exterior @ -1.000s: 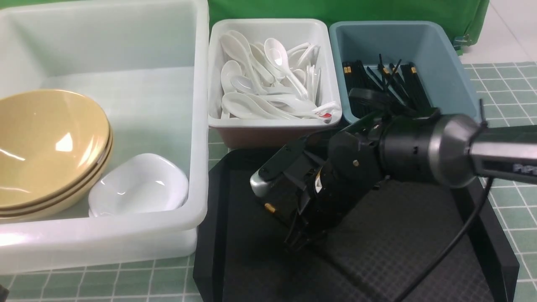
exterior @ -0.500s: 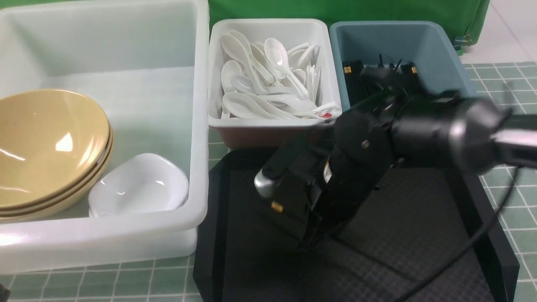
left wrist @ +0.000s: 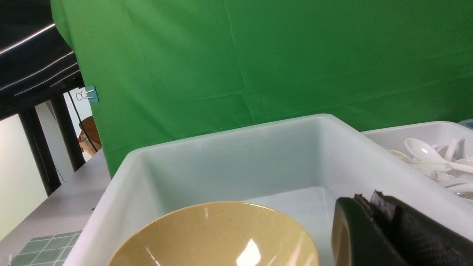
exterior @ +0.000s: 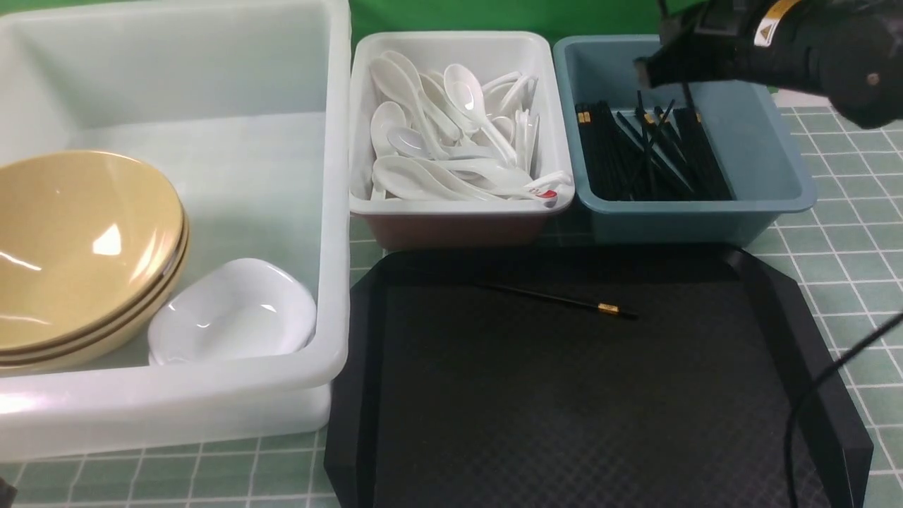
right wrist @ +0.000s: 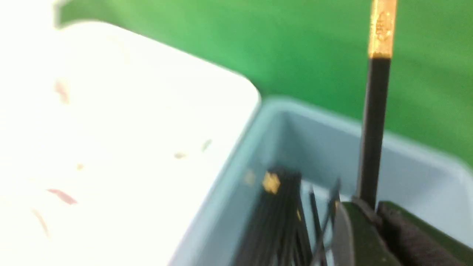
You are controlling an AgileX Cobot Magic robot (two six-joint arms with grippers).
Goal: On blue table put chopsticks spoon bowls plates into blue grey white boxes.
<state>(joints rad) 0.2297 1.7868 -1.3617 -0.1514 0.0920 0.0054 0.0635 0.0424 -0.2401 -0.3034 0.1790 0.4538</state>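
One chopstick point(exterior: 550, 295) is left on the black tray point(exterior: 607, 395) below your right claw point(right wrist: 369, 212), which pinches another above the blue box point(exterior: 705, 206), sorting nearly done.

Right end effector point(right wrist: 375, 218) has one gold-banded black chopstick point(right wrist: 372, 122) upright, above blue-grey box point(right wrist: 402, 147) holding more chopsticks point(right wrist: 273, 218).
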